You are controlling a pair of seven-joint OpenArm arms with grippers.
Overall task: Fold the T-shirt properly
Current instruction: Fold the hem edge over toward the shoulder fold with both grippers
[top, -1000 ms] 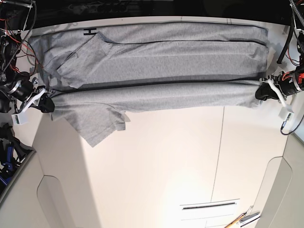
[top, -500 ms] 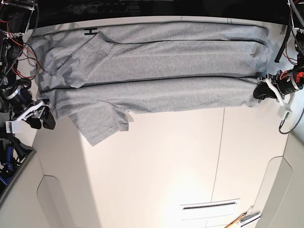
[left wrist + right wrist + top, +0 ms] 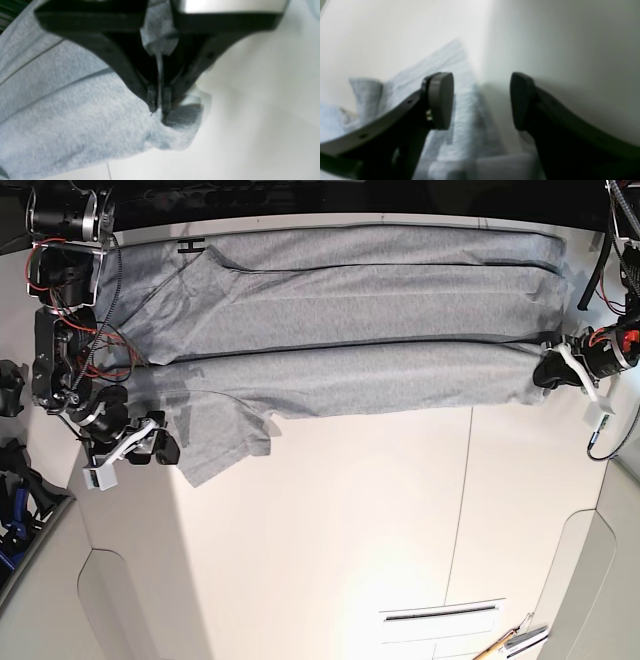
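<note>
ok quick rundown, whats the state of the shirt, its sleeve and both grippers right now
T-shirt: spread flat along the table's far edge, long folds across it, one end pinched.
Sleeve: loose, sticking out over the table toward the camera.
Left gripper: jaws shut on a bunched corner of the T-shirt.
Right gripper: jaws open, holding nothing, by the sleeve.

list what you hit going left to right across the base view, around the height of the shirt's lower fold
right gripper, open, by the sleeve → the T-shirt stretched across the table → left gripper, shut on the T-shirt's corner
</note>
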